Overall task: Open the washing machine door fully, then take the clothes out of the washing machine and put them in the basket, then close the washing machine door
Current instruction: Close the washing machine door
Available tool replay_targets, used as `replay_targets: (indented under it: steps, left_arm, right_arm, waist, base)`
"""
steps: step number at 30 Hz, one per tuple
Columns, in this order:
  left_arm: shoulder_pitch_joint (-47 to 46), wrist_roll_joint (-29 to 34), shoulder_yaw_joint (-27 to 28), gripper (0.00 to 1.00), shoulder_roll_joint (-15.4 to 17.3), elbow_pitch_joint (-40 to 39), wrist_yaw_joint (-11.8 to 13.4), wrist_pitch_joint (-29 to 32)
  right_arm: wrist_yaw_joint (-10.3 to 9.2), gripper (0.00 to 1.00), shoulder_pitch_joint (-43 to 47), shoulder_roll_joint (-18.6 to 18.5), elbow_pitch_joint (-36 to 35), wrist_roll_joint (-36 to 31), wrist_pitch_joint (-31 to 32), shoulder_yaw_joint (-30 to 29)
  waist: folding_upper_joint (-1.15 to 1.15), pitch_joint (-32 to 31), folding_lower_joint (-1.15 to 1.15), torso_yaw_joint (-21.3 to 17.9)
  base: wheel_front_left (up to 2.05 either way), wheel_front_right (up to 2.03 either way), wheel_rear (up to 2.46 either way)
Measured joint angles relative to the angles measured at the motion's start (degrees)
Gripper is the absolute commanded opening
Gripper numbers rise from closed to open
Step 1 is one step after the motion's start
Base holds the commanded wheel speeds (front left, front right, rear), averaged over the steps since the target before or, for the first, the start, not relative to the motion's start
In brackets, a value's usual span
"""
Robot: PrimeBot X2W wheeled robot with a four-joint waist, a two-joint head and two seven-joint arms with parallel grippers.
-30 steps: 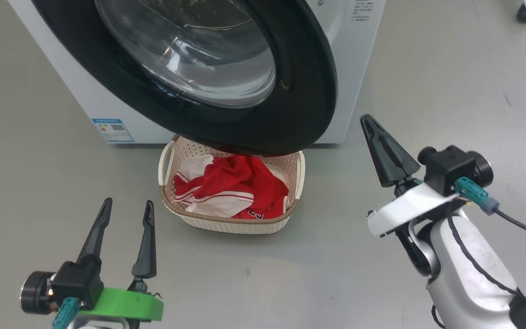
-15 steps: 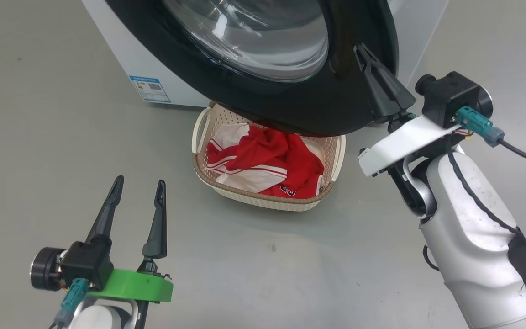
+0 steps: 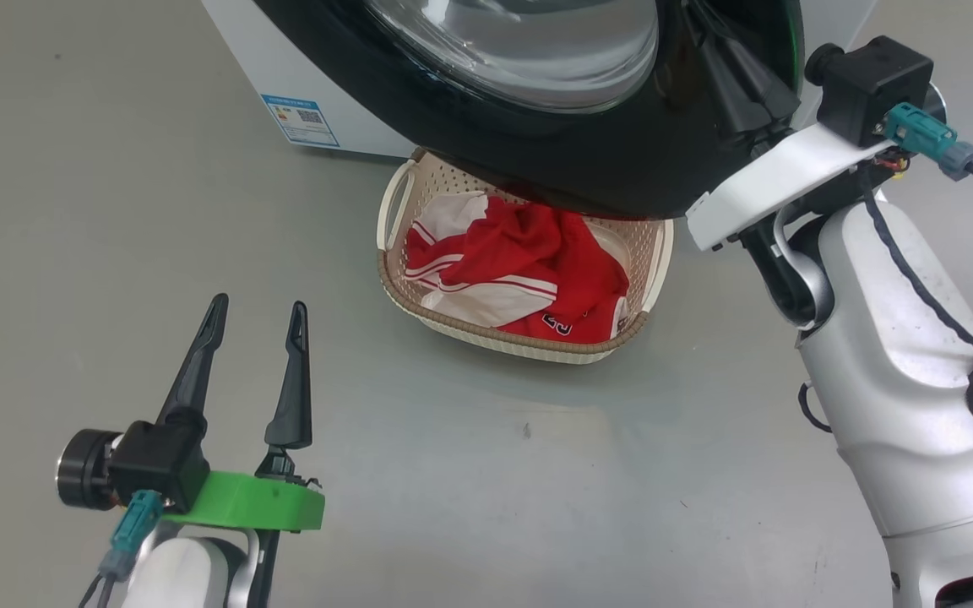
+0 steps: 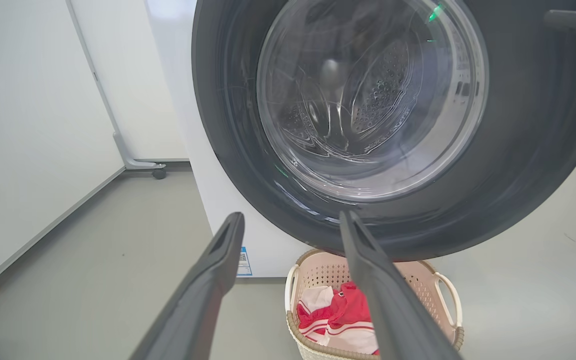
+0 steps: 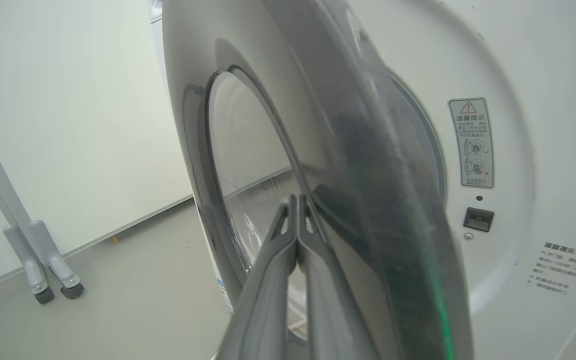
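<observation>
Two dark fingers of the right gripper (image 5: 298, 201), pressed shut with nothing between them, rest their tips against the glossy outer face of the washing machine door (image 3: 537, 160), which stands ajar in front of the washing machine (image 5: 513, 75). The clothes (image 3: 529, 253), red and white, lie heaped in the basket (image 3: 520, 342) on the floor (image 3: 537, 473) just before the machine, its far side tucked under the door's lower rim in the head view, so closing looks to be the one step left. The left gripper (image 3: 258, 306) hangs low and well apart, jaws wide and empty. A good close likely means pushing on the black rim near its free edge rather than on the glass, following the swing so the tips do not skid on the slick surface, and pressing through until the catch seats in the latch slot (image 5: 478, 219)
</observation>
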Motion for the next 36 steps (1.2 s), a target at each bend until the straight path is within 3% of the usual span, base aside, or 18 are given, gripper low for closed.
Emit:
replay_targets:
  steps: [23, 36]
  left_arm:
    - [-4.3, 0.0, -1.3, 1.00, -1.1, -1.6, -0.9, 0.0]
    - [-5.5, -0.1, -1.5, 1.00, -1.4, -1.7, -1.0, 0.0]
  right_arm:
    - [-0.13, 0.00, -16.0, -3.7, 9.0, 0.0, 1.3, -4.6]
    - [-2.07, 0.00, -23.6, -4.6, 13.2, 0.1, 0.4, -7.4]
  waist:
    - [0.00, 6.5, 0.00, 3.5]
    - [0.00, 9.7, 0.00, 5.5]
  base:
    - [0.00, 0.00, 0.00]
    - [0.00, 0.00, 0.00]
